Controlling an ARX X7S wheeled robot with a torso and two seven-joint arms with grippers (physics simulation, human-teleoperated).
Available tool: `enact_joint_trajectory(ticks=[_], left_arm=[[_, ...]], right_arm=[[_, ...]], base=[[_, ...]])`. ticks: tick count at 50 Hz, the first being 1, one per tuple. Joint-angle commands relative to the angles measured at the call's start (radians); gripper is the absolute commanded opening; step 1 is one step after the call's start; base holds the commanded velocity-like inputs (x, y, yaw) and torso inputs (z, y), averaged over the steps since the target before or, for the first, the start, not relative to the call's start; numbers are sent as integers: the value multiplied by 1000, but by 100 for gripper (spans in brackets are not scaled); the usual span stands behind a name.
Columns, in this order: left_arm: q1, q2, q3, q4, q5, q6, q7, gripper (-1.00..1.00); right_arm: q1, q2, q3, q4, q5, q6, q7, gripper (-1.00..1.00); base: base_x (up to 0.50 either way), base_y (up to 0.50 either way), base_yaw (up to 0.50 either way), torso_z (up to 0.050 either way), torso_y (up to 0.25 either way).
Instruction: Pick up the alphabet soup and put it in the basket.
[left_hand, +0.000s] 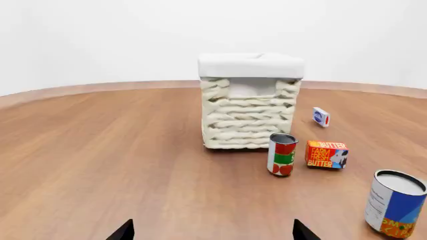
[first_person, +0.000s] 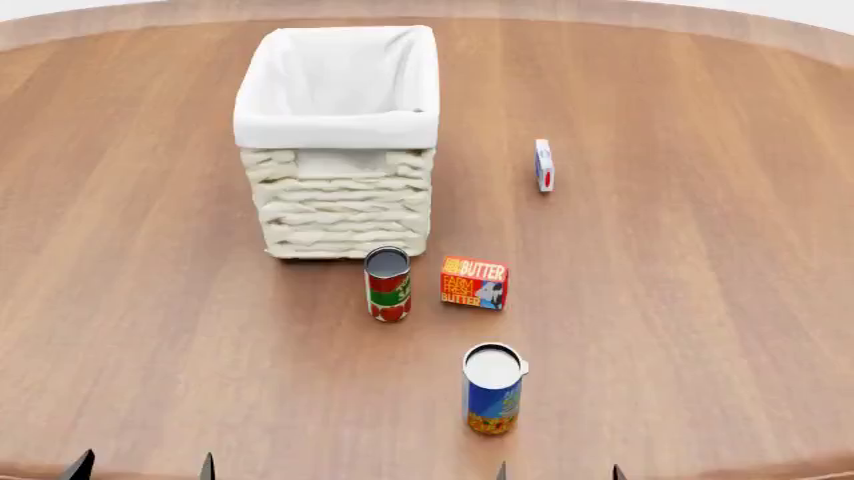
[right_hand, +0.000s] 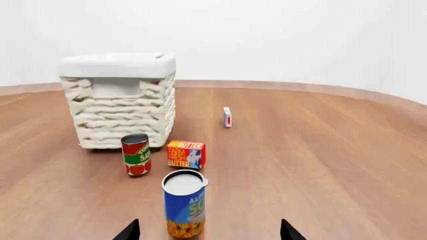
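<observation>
Nearest the robot on the desk, the alphabet soup stood upright, well apart from the basket, with a red-and-green can and butter box between. Right fingers were spread apart, empty, the can just ahead. Left fingers likewise apart, empty. Judgement: straddle the can mid-label squarely, lift high over the rim, avoiding the neighbours.

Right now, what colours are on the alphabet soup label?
Blue, turning yellow-orange at the base, under a white top: alphabet soup, clearest in the right wrist view.
</observation>
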Motion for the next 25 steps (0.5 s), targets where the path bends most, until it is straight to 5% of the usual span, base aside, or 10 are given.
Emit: enact_joint_trajectory(ticks=[1, 25], left_arm=[[6, -11, 13, 28, -11, -23, -13, 100], [231, -87, 73, 714, -35, -202, -116, 100]], right_arm=[[-3, 38, -46, -22, 38, 17, 47, 100], [-159, 105, -136, -712, -2, 229, 103, 100]], base=[[0, 0, 0, 0, 0], [0, 0, 0, 0, 0]])
